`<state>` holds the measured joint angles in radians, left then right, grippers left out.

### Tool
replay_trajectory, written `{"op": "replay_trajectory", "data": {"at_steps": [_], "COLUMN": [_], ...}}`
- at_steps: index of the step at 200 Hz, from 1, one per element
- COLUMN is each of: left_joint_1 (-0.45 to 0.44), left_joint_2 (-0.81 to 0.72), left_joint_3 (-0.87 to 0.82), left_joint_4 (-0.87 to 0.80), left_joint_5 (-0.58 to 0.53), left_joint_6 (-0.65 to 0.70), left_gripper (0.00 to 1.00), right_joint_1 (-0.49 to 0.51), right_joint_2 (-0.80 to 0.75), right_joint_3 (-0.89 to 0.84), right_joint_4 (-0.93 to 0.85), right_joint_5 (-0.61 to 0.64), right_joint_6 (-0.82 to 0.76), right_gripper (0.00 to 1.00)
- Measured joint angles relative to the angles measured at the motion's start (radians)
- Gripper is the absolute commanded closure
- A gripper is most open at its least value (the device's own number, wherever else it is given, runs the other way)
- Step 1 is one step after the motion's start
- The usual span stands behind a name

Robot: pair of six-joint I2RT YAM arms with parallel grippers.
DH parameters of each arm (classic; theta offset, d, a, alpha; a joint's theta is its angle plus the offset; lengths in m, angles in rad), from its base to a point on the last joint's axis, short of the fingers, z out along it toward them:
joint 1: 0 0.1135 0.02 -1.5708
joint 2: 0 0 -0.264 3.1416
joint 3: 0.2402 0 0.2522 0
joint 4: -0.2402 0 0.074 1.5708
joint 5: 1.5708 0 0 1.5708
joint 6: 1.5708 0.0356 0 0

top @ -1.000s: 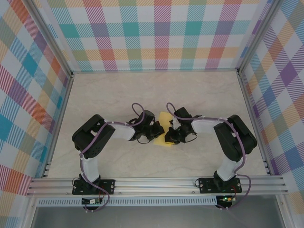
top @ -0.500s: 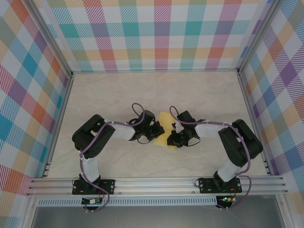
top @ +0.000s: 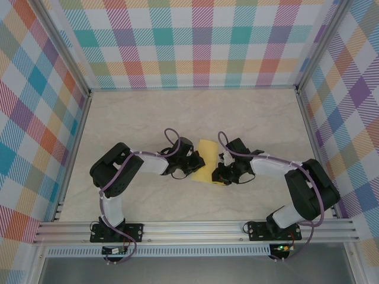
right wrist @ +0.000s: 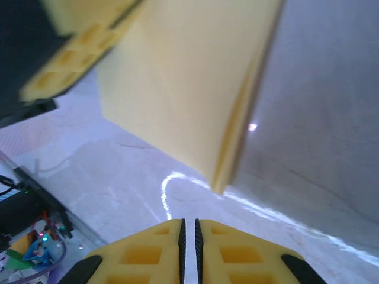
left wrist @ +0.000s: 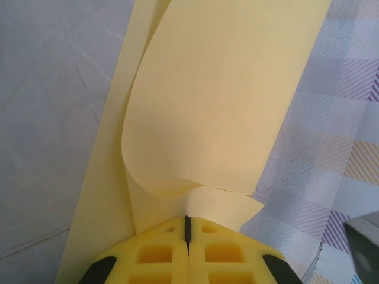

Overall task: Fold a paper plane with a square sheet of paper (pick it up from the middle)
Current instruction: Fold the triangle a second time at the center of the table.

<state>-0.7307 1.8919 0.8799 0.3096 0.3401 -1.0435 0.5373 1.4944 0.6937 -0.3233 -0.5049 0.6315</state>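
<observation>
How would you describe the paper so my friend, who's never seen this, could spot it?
On the pale marbled table inside the checked walls, look where the two black arms meet. The square sheet of paper lies between them, one edge pinched in the left gripper. It is thin, pale yellow and curled over, unlike the blocky arms.

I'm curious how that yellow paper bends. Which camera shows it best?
Left wrist view: the yellow paper curls over itself, pinched in the left tool. The right wrist view shows it blurred, edge-on; the top view, a small patch between the arms.
</observation>
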Motion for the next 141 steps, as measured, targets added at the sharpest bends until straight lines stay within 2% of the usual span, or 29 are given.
{"op": "replay_trajectory", "data": {"at_steps": [54,108,141], "left_joint_1": [0.000,0.000,0.001], "left_joint_2": [0.000,0.000,-0.001], "left_joint_3": [0.000,0.000,0.000], "left_joint_4": [0.000,0.000,0.000], "left_joint_5": [0.000,0.000,0.000], "left_joint_6": [0.000,0.000,0.011], "left_gripper": [1.00,1.00,1.00], "right_joint_1": [0.000,0.000,-0.001], "right_joint_2": [0.104,0.246,0.248], "right_joint_3": [0.101,0.124,0.126], "right_joint_4": [0.073,0.077,0.072], "right_joint_5": [-0.055,-0.038,-0.038], "right_joint_6": [0.046,0.046,0.040], "right_gripper": [0.91,0.95,1.00]}}
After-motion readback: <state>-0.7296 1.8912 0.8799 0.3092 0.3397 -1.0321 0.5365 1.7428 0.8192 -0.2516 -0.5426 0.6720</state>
